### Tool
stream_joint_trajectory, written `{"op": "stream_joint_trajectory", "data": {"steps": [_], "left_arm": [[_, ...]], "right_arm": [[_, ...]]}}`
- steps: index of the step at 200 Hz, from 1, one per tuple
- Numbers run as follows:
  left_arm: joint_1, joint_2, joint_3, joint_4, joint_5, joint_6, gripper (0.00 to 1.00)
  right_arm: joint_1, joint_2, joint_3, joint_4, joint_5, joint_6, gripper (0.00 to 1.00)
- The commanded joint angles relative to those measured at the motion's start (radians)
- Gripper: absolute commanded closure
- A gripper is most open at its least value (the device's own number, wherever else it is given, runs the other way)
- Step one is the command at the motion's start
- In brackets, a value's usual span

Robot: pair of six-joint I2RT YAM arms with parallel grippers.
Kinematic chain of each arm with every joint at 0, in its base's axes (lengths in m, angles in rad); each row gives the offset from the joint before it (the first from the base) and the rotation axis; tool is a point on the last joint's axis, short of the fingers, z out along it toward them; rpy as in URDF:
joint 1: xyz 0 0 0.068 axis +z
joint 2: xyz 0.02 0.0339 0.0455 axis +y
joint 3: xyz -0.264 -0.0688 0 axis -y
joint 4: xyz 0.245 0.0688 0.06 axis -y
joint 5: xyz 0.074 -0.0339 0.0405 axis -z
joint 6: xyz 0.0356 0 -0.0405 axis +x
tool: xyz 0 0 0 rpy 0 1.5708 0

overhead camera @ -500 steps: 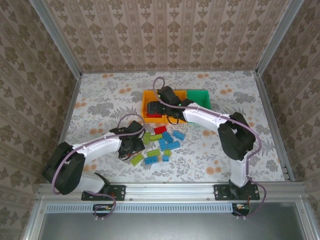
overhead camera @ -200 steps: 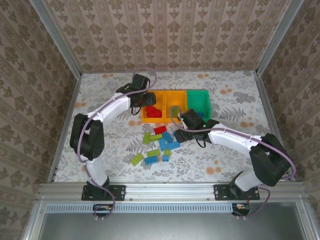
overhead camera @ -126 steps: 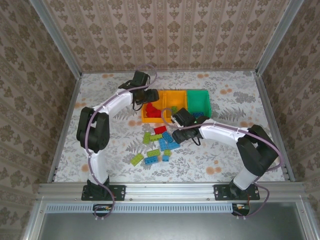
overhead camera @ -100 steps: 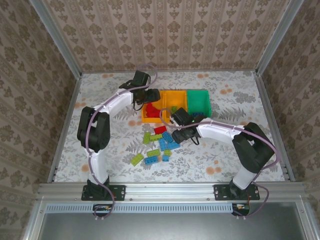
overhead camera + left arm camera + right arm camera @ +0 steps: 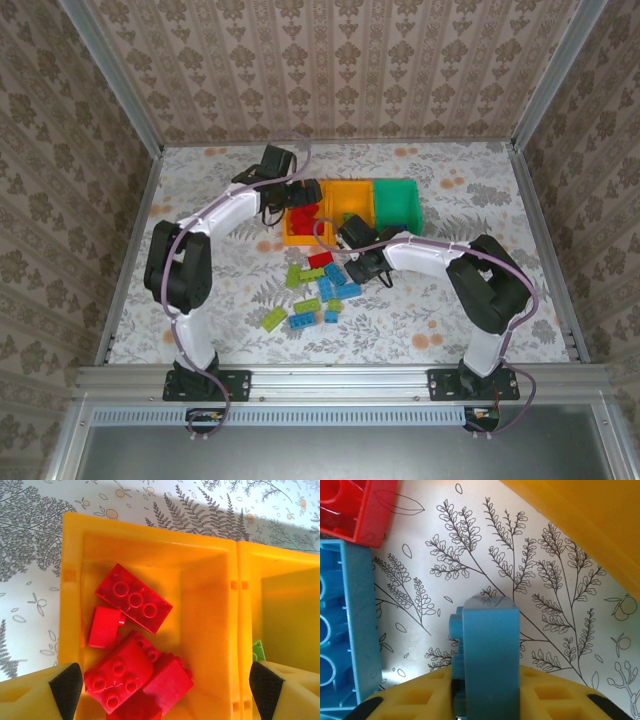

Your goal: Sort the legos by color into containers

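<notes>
Beige damask-papered walls (image 5: 350, 60) around a floral-patterned table (image 5: 400, 320) with aluminium frame (image 5: 340, 380)

You've swung the left gripper (image 5: 165, 686) from the loose legos (image 5: 315, 290) up over the left orange-yellow bin (image 5: 72, 580) and spread its jaws wide, while your right gripper (image 5: 485, 702) has come down from the bins (image 5: 360, 182) and clamped a blue brick (image 5: 487, 650).

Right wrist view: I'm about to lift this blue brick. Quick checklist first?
1. Right hand shut on the small blue brick: ok.
2. Held brick clear of the larger blue brick and the red brick: ok.
3. Left hand open, nothing between its fingers: ok.
4. Left bin, the part shown, holds red bricks alone: ok.
5. Green bin contents suit blue: cannot tell, too small in the top view.
</notes>
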Motion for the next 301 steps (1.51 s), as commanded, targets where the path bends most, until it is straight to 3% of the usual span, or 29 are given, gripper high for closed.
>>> {"op": "stream_joint_trajectory", "data": {"steps": [1, 51, 94, 122, 154, 223, 269, 301], "left_arm": [[0.003, -0.084, -0.043, 0.017, -0.018, 0.001, 0.10], [-0.001, -0.210, -0.171, 0.007, -0.084, 0.044, 0.09], [-0.035, -0.282, -0.256, -0.047, -0.174, 0.108, 0.09], [-0.090, -0.292, -0.281, -0.096, -0.242, 0.150, 0.08], [-0.146, -0.297, -0.323, -0.110, -0.263, 0.155, 0.08], [-0.183, -0.283, -0.402, -0.086, -0.210, 0.126, 0.11], [-0.200, -0.285, -0.437, -0.071, -0.181, 0.122, 0.15], [-0.230, -0.288, -0.452, -0.054, -0.147, 0.195, 0.15]], "right_arm": [[-0.008, -0.020, 0.004, -0.026, 0.013, -0.006, 0.71], [-0.043, -0.222, -0.064, 0.036, -0.018, 0.041, 0.77], [-0.241, -0.365, -0.108, 0.124, -0.061, 0.198, 0.79], [-0.368, -0.287, -0.026, 0.073, -0.094, 0.243, 0.79], [-0.421, -0.115, 0.124, -0.014, -0.096, 0.248, 0.78], [-0.428, 0.083, 0.290, -0.079, -0.080, 0.282, 0.69], [-0.427, 0.083, 0.287, -0.071, -0.091, 0.301, 0.58], [-0.424, 0.056, 0.267, -0.064, -0.096, 0.302, 0.47]]}}
